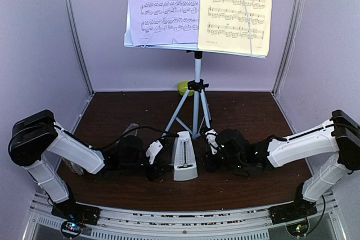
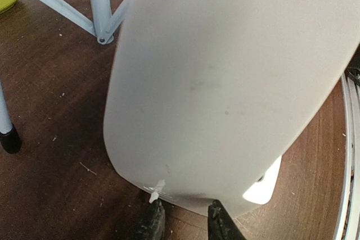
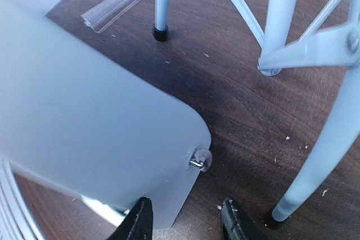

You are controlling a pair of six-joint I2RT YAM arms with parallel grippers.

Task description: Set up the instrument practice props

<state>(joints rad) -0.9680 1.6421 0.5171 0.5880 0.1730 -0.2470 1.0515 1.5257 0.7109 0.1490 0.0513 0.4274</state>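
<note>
Starting at the left fingers [image 2: 151,224], we see two dark tips with a narrow gap between them. The lower edge of the metronome [image 2: 225,82] sits right at those tips, its white flank filling the left wrist view. We cannot tell whether they pinch that edge or only stand against it.

The right fingers [image 3: 138,222] are spread. The metronome's lower corner reaches in beside one tip, while bare tabletop [image 3: 236,139] shows between it and the other, so nothing is held there. Its winding key [image 3: 199,160] faces this side.

From above, the metronome stands upright on the tabletop between the two arms, its long axis vertical, with the left fingers at its left and the right fingers at its right. We judge the left arm the closer, though not by much.

The clear cover [image 3: 115,7] lies flat and well apart, toward the left rear, so the left arm looks better placed for it. Behind the metronome, the tripod [image 3: 281,15] carries the music stand [image 1: 197,71], with the lavender page [image 1: 163,4] and yellow page [image 1: 236,9] already on it.
</note>
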